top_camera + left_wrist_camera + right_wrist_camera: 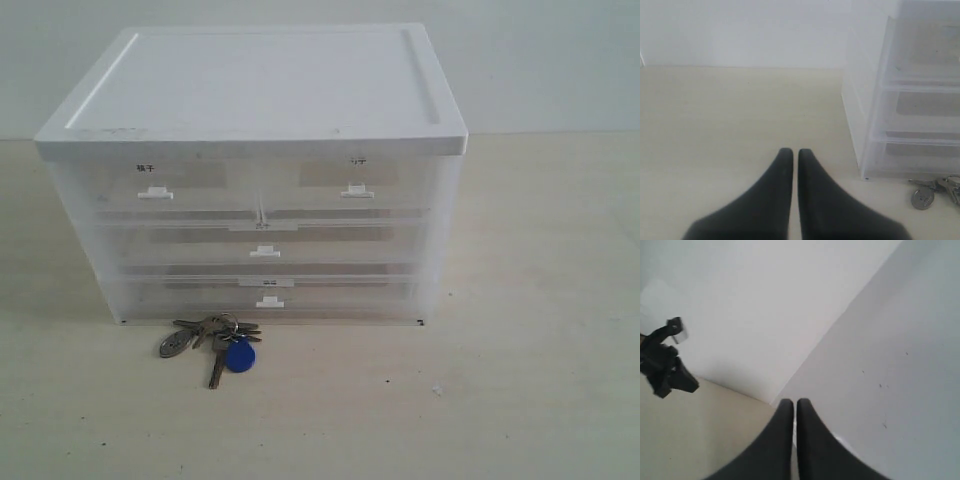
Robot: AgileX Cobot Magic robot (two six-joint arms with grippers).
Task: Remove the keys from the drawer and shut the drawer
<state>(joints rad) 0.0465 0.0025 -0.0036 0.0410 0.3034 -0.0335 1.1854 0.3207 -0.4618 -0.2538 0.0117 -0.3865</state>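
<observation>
The keys (216, 338) lie on the table just in front of the cabinet, left of its middle, with the round blue tag (240, 356) near the front. The drawer (356, 190) is the top right half-width one, with a faint label, and sits flush with the cabinet front. Neither gripper appears in the exterior view. My left gripper (791, 152) is shut and empty above bare table, left of the cabinet (910, 100); the keys (923, 198) show at that view's edge. My right gripper (791, 402) is shut and empty, facing pale surfaces.
The white-lidded cabinet (250, 80) also has a bold-labelled top left drawer (155, 192) and two full-width drawers (265, 252) below, all flush. A beige table (520, 380) surrounds it. A black fixture (662, 365) shows in the right wrist view.
</observation>
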